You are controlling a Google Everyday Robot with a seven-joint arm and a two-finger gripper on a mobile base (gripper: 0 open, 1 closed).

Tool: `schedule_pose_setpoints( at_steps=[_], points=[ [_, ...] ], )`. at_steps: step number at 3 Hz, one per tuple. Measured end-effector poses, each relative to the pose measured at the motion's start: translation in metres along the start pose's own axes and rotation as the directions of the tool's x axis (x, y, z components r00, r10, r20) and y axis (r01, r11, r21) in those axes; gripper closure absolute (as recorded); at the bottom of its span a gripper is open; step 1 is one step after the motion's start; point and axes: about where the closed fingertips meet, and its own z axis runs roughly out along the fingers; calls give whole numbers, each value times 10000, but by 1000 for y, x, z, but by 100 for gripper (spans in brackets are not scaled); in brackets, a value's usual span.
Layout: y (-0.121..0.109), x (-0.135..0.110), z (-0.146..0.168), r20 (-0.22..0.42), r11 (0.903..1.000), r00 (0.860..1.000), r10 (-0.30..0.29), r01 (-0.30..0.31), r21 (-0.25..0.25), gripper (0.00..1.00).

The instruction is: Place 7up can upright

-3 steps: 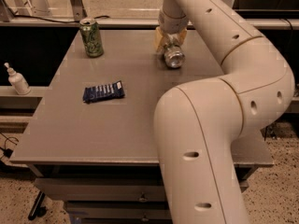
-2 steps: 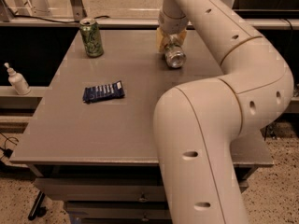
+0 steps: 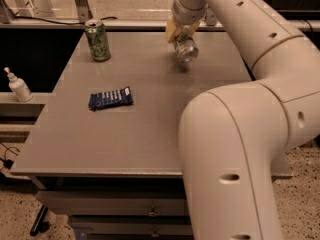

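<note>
The 7up can (image 3: 186, 49) is a silver can, tilted with one shiny end facing the camera, held just above the far middle of the grey table (image 3: 150, 119). My gripper (image 3: 179, 34) comes down from the long white arm and is shut on the can's upper part; its tan fingers (image 3: 171, 31) show beside the can. A small shadow lies on the table under the can.
An all-green can (image 3: 97, 40) stands upright at the table's far left. A dark blue snack packet (image 3: 110, 98) lies left of centre. The arm's big white elbow (image 3: 235, 154) covers the table's right front. A white pump bottle (image 3: 18, 85) stands on a ledge to the left.
The gripper has lifted the silver can a little off the table, and the can's end now tips more down toward the table. The green can and the packet have not moved.
</note>
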Motion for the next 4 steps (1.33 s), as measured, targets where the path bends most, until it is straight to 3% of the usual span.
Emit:
schedule_pose_setpoints(
  at_steps=[1,2,4],
  points=[
    [-1,-10,-22,1448,9984,9890,-288,357,-449,100],
    [3,-8,-42,2748,9935,9605,-435,706,-893,100],
    [21,-2,-80,5104,9767,8577,-623,1576,-1455,100]
  ],
)
